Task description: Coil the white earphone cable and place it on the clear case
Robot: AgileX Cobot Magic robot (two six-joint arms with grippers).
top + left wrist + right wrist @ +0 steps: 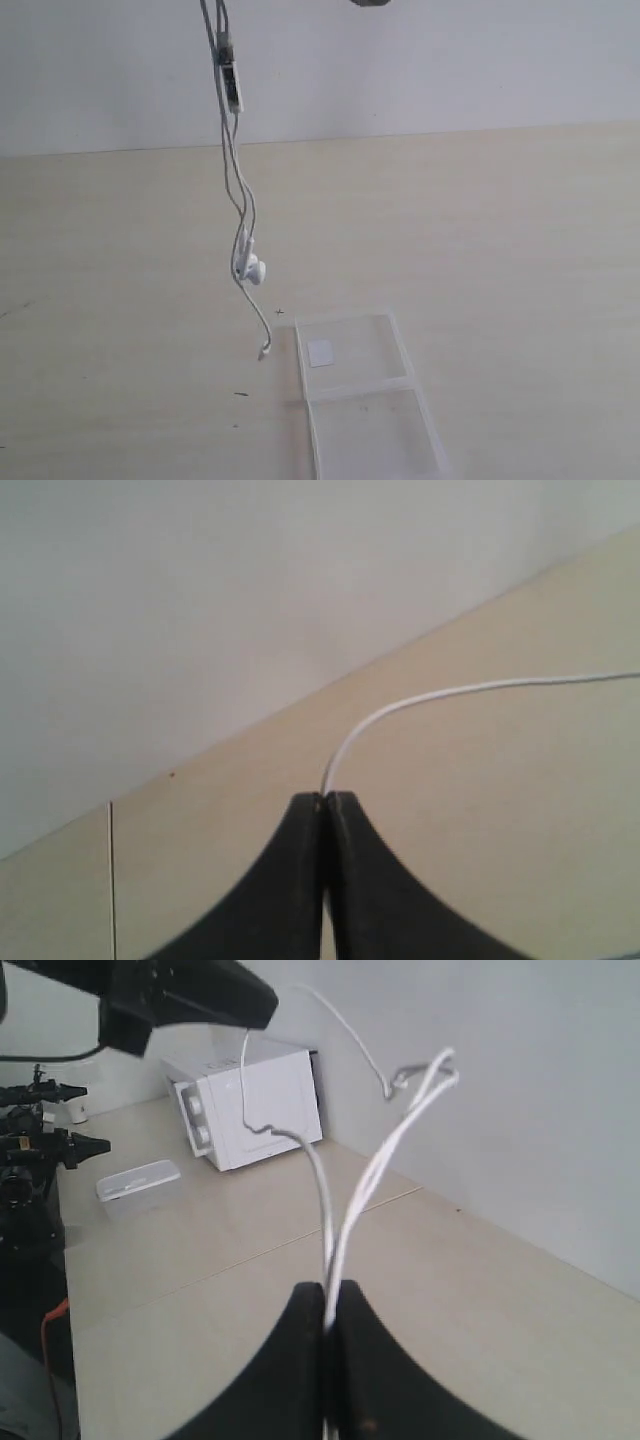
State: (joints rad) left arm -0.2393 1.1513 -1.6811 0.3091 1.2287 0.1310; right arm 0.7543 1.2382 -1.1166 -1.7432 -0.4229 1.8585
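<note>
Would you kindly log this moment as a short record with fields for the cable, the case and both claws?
cable: white earphone cable hangs in loose strands, not on the case
case: clear case lies flat on the table, white sticker on one half
left claw: shut on the cable
right claw: shut on doubled cable strands
status: cable not yet on case

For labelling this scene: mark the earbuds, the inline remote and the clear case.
earbuds [250,264], exterior view, on the dangling pair's white shells.
inline remote [232,85], exterior view, middle of its slim body.
clear case [372,432], exterior view, bare half without the sticker.
</note>
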